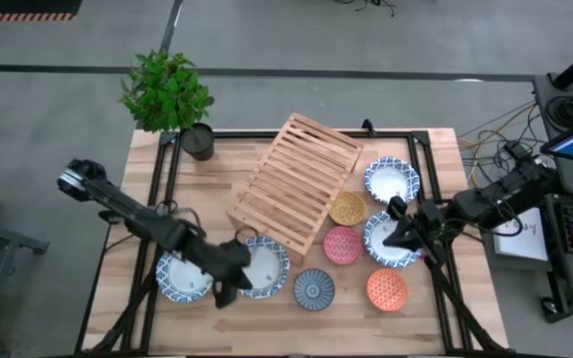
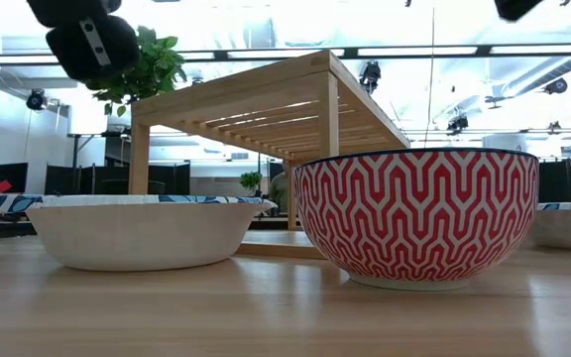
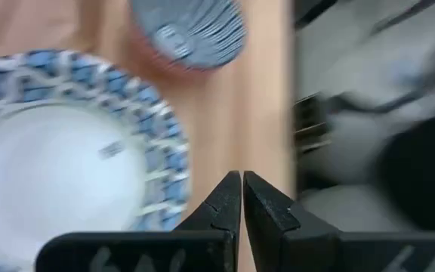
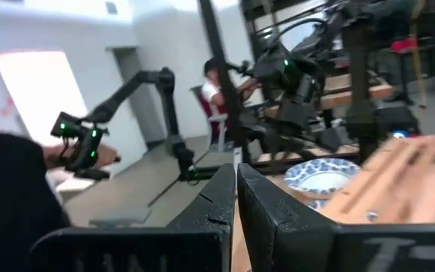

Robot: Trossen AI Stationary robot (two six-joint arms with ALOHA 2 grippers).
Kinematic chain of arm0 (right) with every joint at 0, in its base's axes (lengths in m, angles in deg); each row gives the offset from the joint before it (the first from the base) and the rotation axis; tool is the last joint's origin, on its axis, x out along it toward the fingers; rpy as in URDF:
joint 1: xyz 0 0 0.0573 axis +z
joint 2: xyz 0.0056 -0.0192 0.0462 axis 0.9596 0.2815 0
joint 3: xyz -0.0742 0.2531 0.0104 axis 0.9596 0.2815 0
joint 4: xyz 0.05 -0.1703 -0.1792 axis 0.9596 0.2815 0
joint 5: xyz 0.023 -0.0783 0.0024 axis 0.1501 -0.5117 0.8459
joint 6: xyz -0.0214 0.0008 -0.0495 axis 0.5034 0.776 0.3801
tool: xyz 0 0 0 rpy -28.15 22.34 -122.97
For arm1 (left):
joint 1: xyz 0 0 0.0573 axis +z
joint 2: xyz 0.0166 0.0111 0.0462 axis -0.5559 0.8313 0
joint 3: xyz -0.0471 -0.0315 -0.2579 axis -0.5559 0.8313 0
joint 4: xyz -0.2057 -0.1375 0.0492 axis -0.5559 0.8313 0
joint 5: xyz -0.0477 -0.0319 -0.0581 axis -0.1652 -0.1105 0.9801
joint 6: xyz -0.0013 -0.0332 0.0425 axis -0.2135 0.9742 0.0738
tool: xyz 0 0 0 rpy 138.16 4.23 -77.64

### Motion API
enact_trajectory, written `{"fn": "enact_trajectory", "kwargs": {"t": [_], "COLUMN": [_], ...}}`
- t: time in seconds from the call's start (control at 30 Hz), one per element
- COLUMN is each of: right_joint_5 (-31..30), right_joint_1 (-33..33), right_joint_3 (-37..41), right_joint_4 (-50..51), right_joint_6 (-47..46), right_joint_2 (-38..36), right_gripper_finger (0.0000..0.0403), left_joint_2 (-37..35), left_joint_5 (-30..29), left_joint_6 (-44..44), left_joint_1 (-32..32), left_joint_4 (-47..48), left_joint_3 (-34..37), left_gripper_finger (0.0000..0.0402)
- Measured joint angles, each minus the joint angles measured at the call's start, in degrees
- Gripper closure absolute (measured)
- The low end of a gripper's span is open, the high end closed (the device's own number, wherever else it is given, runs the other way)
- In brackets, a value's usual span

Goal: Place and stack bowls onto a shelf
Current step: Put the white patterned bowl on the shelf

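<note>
Both hands pressed together, holding nothing — left hand [image 1: 229, 290] and right hand [image 1: 394, 237] flank the shelf [image 1: 296, 182], over white bowls.

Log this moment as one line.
shelf: no bowls on it | left pincer: shut, empty, by blue-rimmed bowl | right pincer: shut, empty

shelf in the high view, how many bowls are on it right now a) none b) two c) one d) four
a, the slatted wooden shelf has only bare slats on top; every bowl, such as the yellow bowl and the pink-red bowl beside it, sits on the table.
</note>
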Motion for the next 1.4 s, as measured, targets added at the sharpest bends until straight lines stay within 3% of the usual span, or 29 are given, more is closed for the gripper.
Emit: {"fn": "enact_trajectory", "kwargs": {"t": [0.23, 0.4, 0.67, 0.83, 1.1, 1.4], "right_joint_5": [-0.06, -0.5, -0.55, -0.55, -0.57, -0.57], "right_joint_1": [6.27, 9.38, 11.92, 12.58, 12.58, 12.56], "right_joint_3": [-4.91, -6.51, -6.36, -6.36, -6.3, -5.88], "right_joint_4": [-0.08, -0.64, -0.33, -0.13, 0.14, 0.22], "right_joint_6": [3.29, 6.56, 6.45, 7.33, 7.47, 7.98], "right_joint_2": [5.18, 5.86, 5.58, 5.27, 5.32, 5.32], "right_gripper_finger": [0.0394, 0.0394, 0.0394, 0.0394, 0.0394, 0.0394], "left_joint_2": [15.55, 26.65, 38.82, 41.04, 41.28, 41.3], "left_joint_5": [-14.65, -18.68, -21.37, -20.33, -20.28, -21.42], "left_joint_6": [-2.87, -0.17, -2.03, -0.88, 0.68, 1.58], "left_joint_1": [-7.35, -9.27, -9.25, -9.28, -9.36, -9.38], "left_joint_4": [24.56, 38.62, 43.49, 44.14, 44.12, 41.56], "left_joint_3": [-18.85, -31.04, -43.52, -46.15, -44.78, -43.82], "left_gripper_finger": [0.0402, 0.0402, 0.0371, 0.0319, 0.023, 0.0217]}}
